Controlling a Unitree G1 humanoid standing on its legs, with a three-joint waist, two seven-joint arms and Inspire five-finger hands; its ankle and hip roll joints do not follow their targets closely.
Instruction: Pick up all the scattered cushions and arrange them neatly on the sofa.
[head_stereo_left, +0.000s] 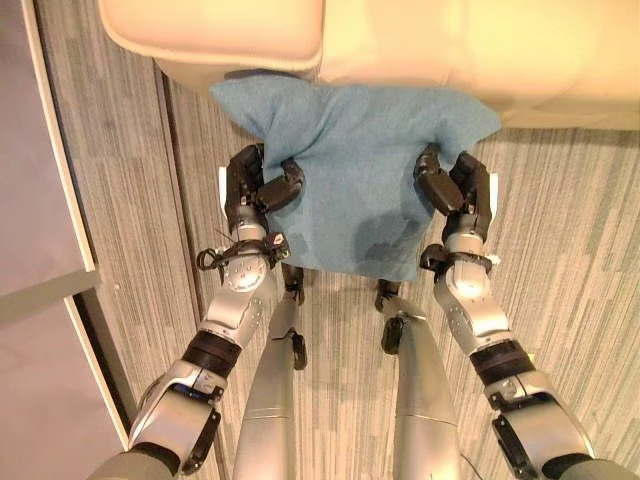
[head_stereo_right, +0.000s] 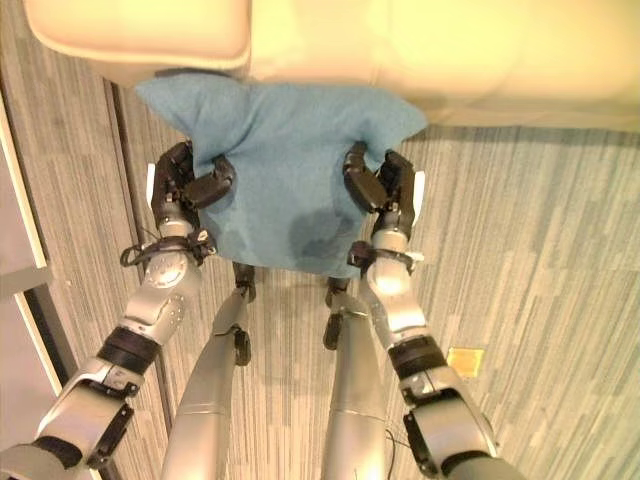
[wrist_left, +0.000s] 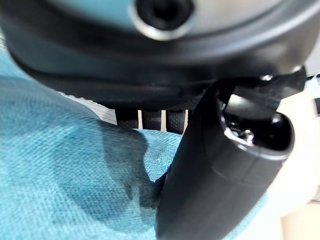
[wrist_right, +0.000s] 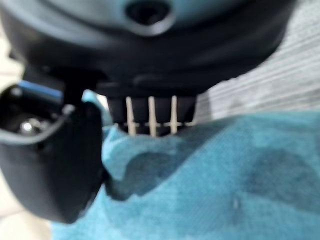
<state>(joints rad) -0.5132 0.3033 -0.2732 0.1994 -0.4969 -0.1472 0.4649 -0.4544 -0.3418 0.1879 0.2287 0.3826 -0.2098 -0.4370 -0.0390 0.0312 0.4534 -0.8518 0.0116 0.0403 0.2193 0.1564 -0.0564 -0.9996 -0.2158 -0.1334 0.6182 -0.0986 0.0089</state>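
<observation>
Blue fabric fills our grasp: we hold the cushion (head_stereo_left: 355, 175) by its two sides, our left hand (head_stereo_left: 262, 188) and right hand (head_stereo_left: 450, 185) each pinching the cloth between thumb and curled fingers. It hangs above the grey carpet floor (head_stereo_left: 560, 230), its far edge touching the cream sofa (head_stereo_left: 450, 50).

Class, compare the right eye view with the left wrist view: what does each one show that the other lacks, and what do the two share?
Right eye view alone: both arms, the right hand pinching the blue cushion, the whole cushion against the cream sofa, and the striped floor.
Left wrist view alone: a close look at the thumb pressed into the fabric.
Shared: the left hand gripping the cushion, with some sofa beyond.
</observation>
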